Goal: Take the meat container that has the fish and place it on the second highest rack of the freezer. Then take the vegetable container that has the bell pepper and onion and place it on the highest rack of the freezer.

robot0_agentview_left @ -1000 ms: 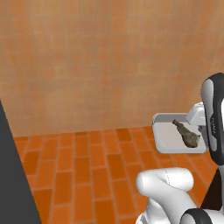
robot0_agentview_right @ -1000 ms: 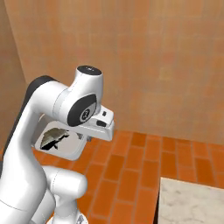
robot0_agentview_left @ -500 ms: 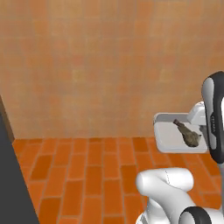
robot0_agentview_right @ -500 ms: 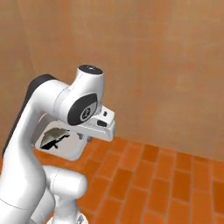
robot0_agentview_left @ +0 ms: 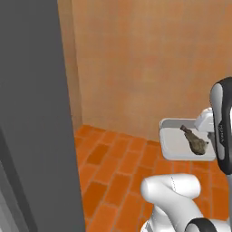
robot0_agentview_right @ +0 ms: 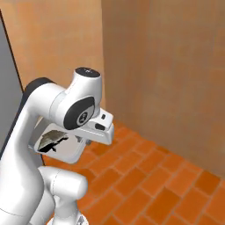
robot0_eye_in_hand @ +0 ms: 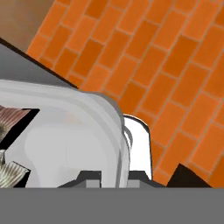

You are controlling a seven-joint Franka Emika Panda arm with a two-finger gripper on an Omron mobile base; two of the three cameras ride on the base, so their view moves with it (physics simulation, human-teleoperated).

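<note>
A white meat container [robot0_agentview_left: 174,147] hangs in the air over the floor, level, at the front of the arm. The fish [robot0_agentview_left: 195,141], small and dark brown, lies inside it. My gripper [robot0_agentview_left: 202,128] is shut on the container's rim at its right end. From the other side, the container [robot0_agentview_right: 70,152] with the fish [robot0_agentview_right: 52,139] sits under the hand, left of the gripper [robot0_agentview_right: 83,140]. In the hand view the container's rim [robot0_eye_in_hand: 114,131] runs between the fingertips of the gripper [robot0_eye_in_hand: 114,176], and part of the fish [robot0_eye_in_hand: 11,173] lies at the left.
A tall dark grey panel [robot0_agentview_left: 31,113] stands close on the left and also edges the right base view as a grey panel [robot0_agentview_right: 6,88]. Tan walls [robot0_agentview_left: 149,63] meet in a corner ahead. An orange brick floor [robot0_agentview_right: 162,184] lies below.
The whole picture has shifted, so the base has moved: the grey panel now fills the left of the left base view. The arm holds the container in the same pose.
</note>
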